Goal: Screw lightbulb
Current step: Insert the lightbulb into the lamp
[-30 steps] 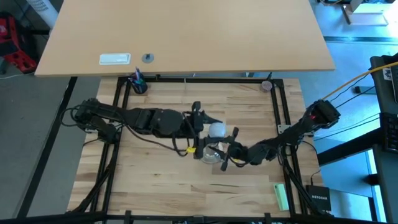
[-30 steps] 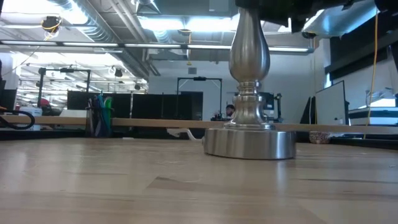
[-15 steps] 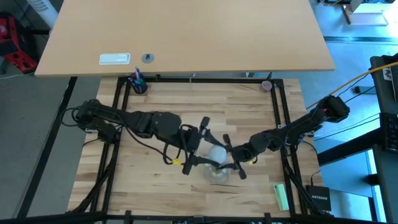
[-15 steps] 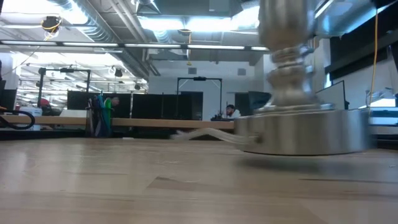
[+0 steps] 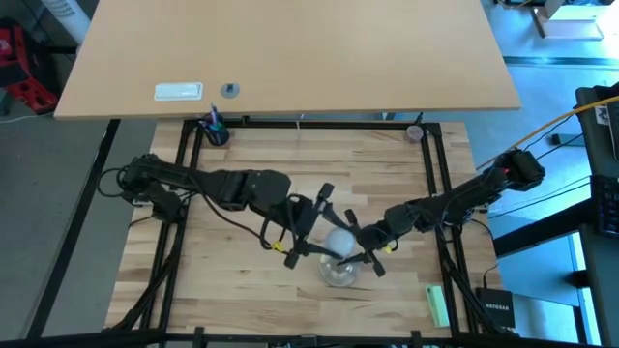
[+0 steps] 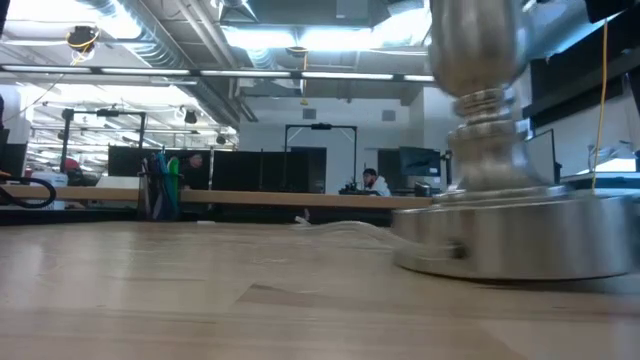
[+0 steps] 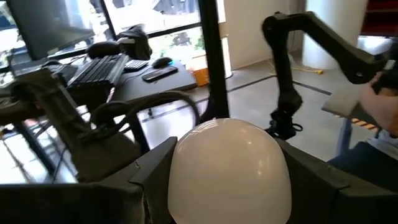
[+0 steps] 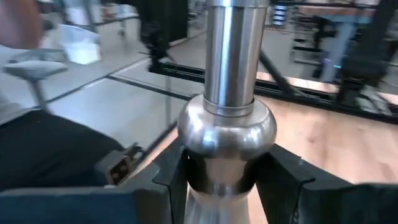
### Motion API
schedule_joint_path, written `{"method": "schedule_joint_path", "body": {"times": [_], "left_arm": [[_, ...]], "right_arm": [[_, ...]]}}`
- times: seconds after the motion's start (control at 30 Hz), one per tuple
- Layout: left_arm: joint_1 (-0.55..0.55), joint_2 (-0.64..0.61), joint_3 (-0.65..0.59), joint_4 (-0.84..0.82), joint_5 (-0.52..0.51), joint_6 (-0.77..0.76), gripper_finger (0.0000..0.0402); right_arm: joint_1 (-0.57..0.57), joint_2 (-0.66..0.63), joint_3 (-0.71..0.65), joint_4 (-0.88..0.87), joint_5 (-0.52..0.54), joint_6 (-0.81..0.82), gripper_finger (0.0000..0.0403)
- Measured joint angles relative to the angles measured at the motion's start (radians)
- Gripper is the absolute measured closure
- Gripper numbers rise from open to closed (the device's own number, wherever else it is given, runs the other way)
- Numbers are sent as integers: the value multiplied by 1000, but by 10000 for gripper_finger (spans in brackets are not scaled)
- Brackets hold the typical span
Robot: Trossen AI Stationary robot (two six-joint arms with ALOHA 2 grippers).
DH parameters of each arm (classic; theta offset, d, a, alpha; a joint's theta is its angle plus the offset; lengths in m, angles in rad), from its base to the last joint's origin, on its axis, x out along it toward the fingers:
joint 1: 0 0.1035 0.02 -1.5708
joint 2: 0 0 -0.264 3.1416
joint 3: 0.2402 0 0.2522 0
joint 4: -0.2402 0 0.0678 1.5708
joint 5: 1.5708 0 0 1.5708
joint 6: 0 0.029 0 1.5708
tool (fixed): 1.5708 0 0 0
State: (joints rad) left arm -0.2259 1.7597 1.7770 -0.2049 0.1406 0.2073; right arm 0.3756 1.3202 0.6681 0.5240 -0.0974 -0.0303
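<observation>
The lightbulb (image 5: 338,241), a small white frosted globe, sits over the top of the silver stand (image 5: 338,274); whether its base is in the socket is hidden. The stand leans a little near the table's near edge, with its round base (image 6: 520,236) on the wood and its stem (image 6: 478,60) rising out of the low view. My left gripper (image 5: 327,230) comes from the left and is shut on the bulb (image 7: 229,168). My right gripper (image 5: 358,247) comes from the right and is shut on the stand's stem (image 8: 227,124). My left gripper pinches the bulb's rounded globe (image 7: 186,180) between its two fingers (image 7: 152,174), one on each side. The fingers come about level from the table's left. The bulb is upright, dome up, above the stand. My right gripper pinches the stand's stem at the narrow neck just below a rounded bulge (image 8: 186,134), between its two fingers (image 8: 280,177). The fingers come about level from the table's right and lie across the leaning stem. The stand's base rests on the table.
A black frame (image 5: 189,164) edges the wooden table. A cup of pens (image 5: 215,129) stands at the far left corner and a small round thing (image 5: 415,132) at the far right. A green object (image 5: 438,304) lies at the near right. Cables trail from the left arm (image 5: 280,242).
Both grippers have gone toward the table's near edge together, keeping their holds. The stand has slid with them, leaning a little, and now shows larger and farther right in the low view. The bulb has moved along above it.
</observation>
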Motion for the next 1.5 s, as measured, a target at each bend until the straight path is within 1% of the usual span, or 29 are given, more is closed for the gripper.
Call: {"method": "schedule_joint_path", "body": {"times": [0.1, 0.13, 0.2, 0.27, 0.33, 0.4, 0.47, 0.53, 0.67, 0.77, 0.87, 0.93, 1.0, 1.07, 1.17, 1.27, 1.33, 1.4, 1.5], "left_arm": [[1, 0, 0, -4, -31, -15, 180], [1, 0, 0, -4, -46, -16, 180], [2, 0, 0, 0, -69, -20, 180], [4, 0, 0, 1, -70, -26, 180], [4, 0, 0, 1, -76, -28, 180], [3, 1, 0, 6, -85, -33, 180], [3, 1, 0, 6, -103, -41, 180], [3, 1, 0, 4, -124, -48, 180], [3, 1, 0, 6, -138, -46, 180], [4, 1, 0, 6, -144, -53, 180], [6, 1, 0, 7, -157, -68, 180], [5, 1, 0, 6, -164, -69, 180], [5, 1, 0, 7, -164, -71, 180], [5, 1, 0, 7, -164, -74, 180], [6, 1, 0, 7, -167, -77, 180], [5, 1, 0, 7, -171, -77, 180], [5, 1, 0, 7, -173, -81, 180], [5, 1, 0, 6, -175, -89, 180], [5, 1, 0, 7, -175, -93, 180]], "right_arm": [[0, -3, 3, -27, 60, 18, 253], [0, -4, 5, -35, 83, 21, 234], [1, -6, 12, -38, 132, 26, 176], [0, -9, 12, -46, 186, 39, 116], [-1, -29, 12, -88, 225, 47, 67], [3, -72, 12, -153, 256, 51, 34], [19, -135, 11, -237, 301, 70, 14], [37, -204, 11, -320, 350, 85, 10], [92, -331, 11, -458, 472, 179, 23], [149, -374, 10, -549, 535, 265, 35], [213, -379, 9, -587, 586, 333, 44], [259, -359, 9, -595, 639, 362, 49], [305, -327, 8, -587, 729, 388, 53], [358, -284, 8, -565, 840, 402, 56], [426, -185, 8, -505, 1041, 411, 61], [469, -74, 7, -400, 1219, 391, 65], [485, -9, 7, -338, 1314, 385, 67], [485, 37, 7, -283, 1364, 384, 70], [479, 71, 6, -205, 1369, 371, 74]]}}
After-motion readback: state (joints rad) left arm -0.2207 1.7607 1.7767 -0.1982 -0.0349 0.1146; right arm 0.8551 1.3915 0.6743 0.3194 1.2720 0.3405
